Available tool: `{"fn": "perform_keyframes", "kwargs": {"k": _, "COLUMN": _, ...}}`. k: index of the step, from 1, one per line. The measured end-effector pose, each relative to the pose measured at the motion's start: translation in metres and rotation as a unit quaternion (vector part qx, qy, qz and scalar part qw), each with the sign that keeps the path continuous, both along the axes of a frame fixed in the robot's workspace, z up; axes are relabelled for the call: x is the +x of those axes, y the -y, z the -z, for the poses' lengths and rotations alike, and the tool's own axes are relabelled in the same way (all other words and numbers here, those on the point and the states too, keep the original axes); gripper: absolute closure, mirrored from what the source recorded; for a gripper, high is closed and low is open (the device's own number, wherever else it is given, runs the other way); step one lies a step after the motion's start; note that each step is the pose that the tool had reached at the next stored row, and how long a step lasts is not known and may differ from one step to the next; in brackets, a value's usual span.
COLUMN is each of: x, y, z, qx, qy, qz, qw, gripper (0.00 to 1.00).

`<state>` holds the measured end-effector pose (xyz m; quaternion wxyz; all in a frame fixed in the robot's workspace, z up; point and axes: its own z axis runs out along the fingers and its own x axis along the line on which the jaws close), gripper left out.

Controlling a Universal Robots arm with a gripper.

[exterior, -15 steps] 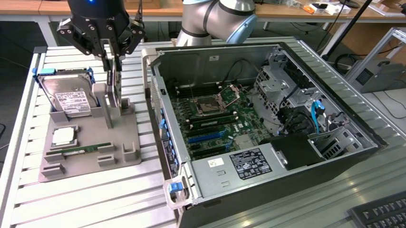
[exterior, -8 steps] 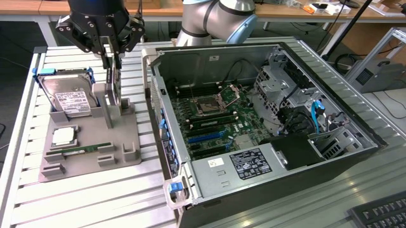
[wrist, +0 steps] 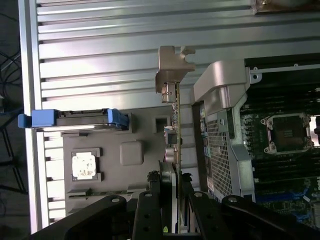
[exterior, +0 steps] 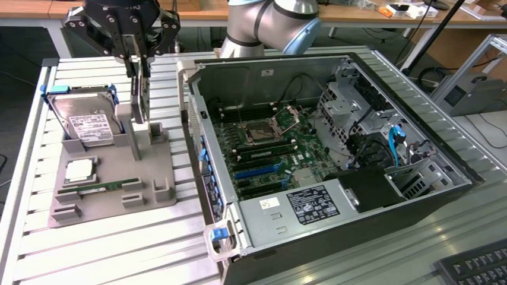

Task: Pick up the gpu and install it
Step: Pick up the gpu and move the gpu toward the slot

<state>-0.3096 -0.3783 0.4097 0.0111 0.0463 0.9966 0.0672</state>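
Gripper [exterior: 138,59] around upright gpu [exterior: 141,95]; gray tray [exterior: 107,205] with hard drive [exterior: 89,122], silver chip [exterior: 79,171]

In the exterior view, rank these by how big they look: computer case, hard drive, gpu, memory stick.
1. computer case, by far the largest
2. hard drive
3. gpu, seen edge-on, so its rank against the hard drive is unsure
4. memory stick

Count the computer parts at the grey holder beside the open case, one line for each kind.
hard drive: 1
processor chip: 1
memory stick: 1
gpu, edge-on in the gripper: 1
Total: 4
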Motion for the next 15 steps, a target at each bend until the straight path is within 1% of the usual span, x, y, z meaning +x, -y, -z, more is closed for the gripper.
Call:
{"fn": "perform_keyframes", "kwargs": {"k": 1, "x": 0.0, "y": 0.0, "z": -0.0004, "qx": 0.0004, "qy": 0.0, "qz": 0.0, "qw": 1.0, "gripper": 0.74}}
{"fn": "perform_keyframes", "kwargs": {"k": 4, "x": 0.0, "y": 0.0001, "z": -0.0054, "qx": 0.0057, "qy": 0.0, "qz": 0.0, "qw": 1.0, "gripper": 0.74}}
{"fn": "perform_keyframes", "kwargs": {"k": 5, "x": 0.0, "y": 0.0001, "z": -0.0064, "qx": 0.0066, "qy": 0.0, "qz": 0.0, "qw": 1.0, "gripper": 0.74}}
{"fn": "perform_keyframes", "kwargs": {"k": 15, "x": 0.0, "y": 0.0001, "z": -0.0102, "qx": 0.0106, "qy": 0.0, "qz": 0.0, "qw": 0.9999, "gripper": 0.74}}
